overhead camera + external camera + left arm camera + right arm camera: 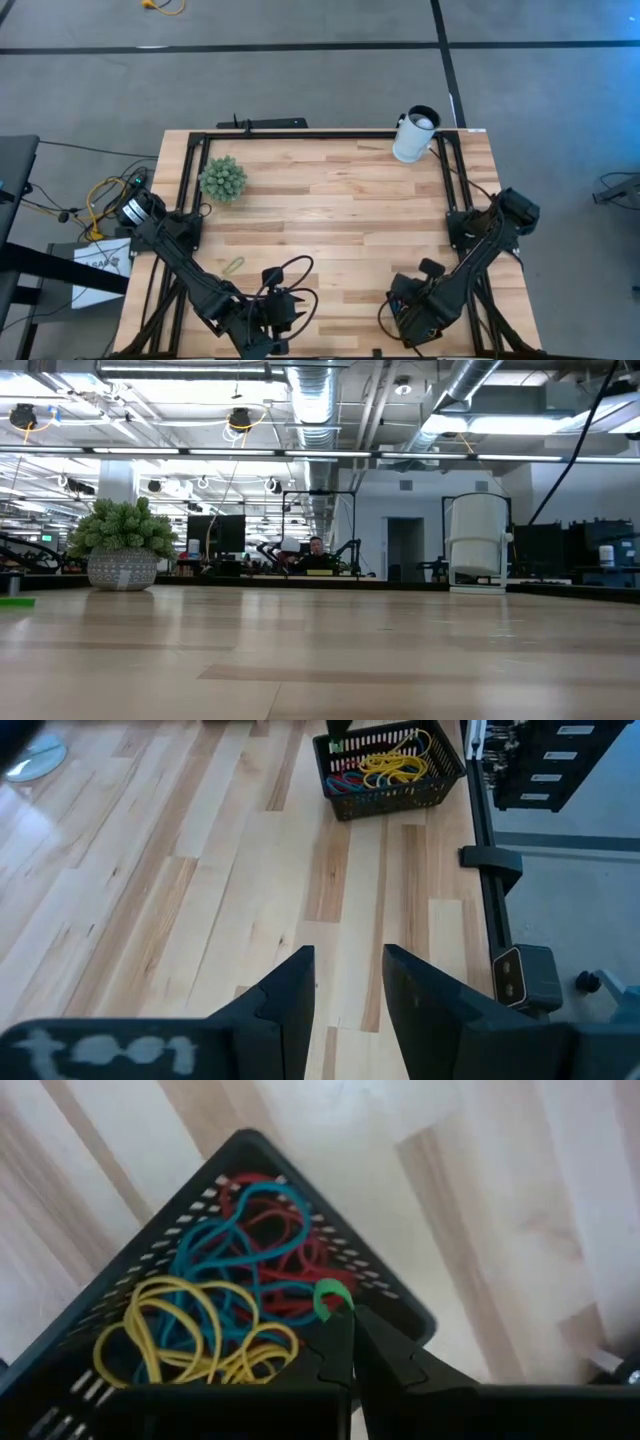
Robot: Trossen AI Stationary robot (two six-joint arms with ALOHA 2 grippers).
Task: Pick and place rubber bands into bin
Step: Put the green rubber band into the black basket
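The black bin (150, 1270) lies under my right gripper (345, 1318) and holds red, blue and yellow rubber bands (230, 1280). My right gripper is shut on a green rubber band (328, 1298) over the bin's inside. The left wrist view shows the bin (390, 790) farther off. My left gripper (350, 1000) is open and empty, well above the bare wood near the table's near edge. Another green rubber band (232, 266) lies flat on the table near the left arm. In the high view my right arm (430, 295) covers the bin. My right gripper pinches the green rubber band between its two fingertips, and a small loop of the band (325, 1292) sticks out past the tips. The fingers come from above, pointing down into the bin. The loop hangs over the red bands; whether it touches them, I cannot tell.
A small potted plant (222, 178) stands at the far left of the table and a white cup (415, 135) at the far right corner. Black frame rails (480, 810) run along the table's edges. The middle of the table is bare wood.
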